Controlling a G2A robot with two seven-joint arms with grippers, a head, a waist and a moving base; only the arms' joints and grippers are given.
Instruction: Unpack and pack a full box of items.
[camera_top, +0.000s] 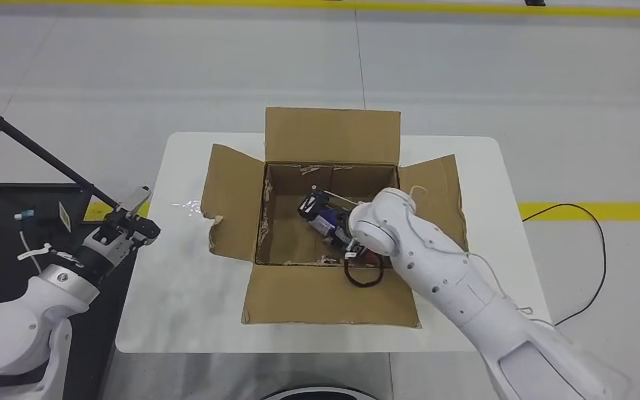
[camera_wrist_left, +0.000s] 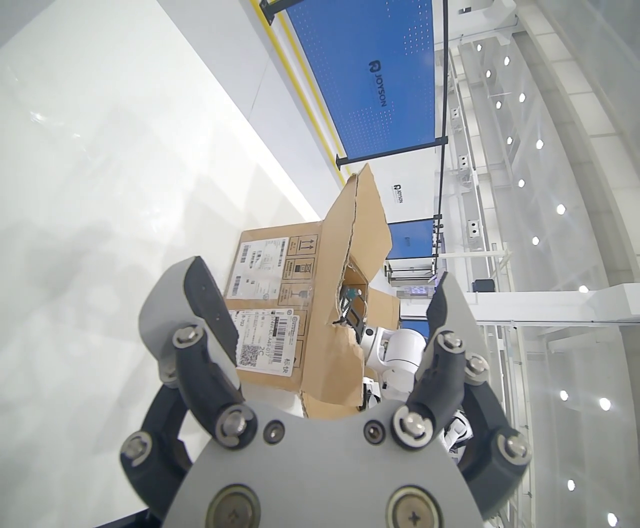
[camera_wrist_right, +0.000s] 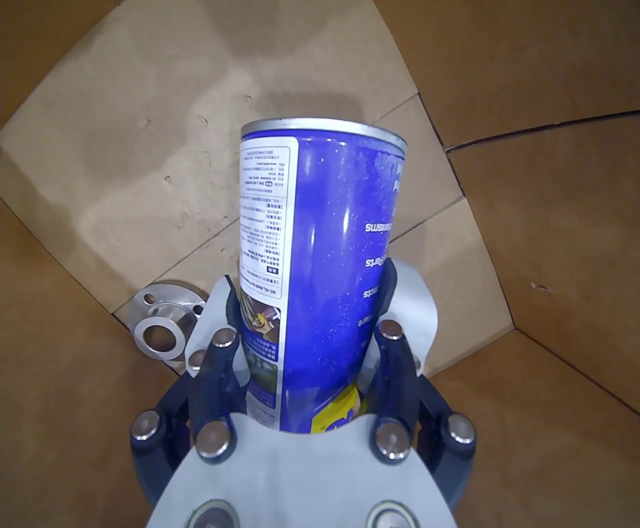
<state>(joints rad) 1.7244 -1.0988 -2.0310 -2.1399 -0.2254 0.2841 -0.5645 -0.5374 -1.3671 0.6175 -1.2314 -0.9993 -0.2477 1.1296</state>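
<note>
the box (camera_top: 330, 135) sits open in the middle of the table (camera_top: 180, 300), flaps folded out, and the right gripper (camera_wrist_right: 312, 295) is down inside it, clamped around the lower body of a blue can (camera_wrist_right: 325, 225) with a finger pressed on either side. the can's long axis runs straight out from the wrist, in line with the gripper's reach, and its silver-rimmed far end points at the cardboard floor; whether that end touches the floor cannot be made out. in the top view the right arm enters from the lower right of the frame and the can (camera_top: 318, 212) points on toward the upper left, inside the box's upper middle. a steel flange (camera_wrist_right: 160, 325) lies flat on the floor close beside the gripper, apart from the can. the left gripper (camera_wrist_left: 322, 280) is spread wide and holds nothing; it is at the left edge of the frame (camera_top: 135, 222), off the table's side, well apart from the box and facing its labelled wall. so the right arm alone has the can, and any lift or set-down probably has to follow that axis to miss the walls and the flange.
</note>
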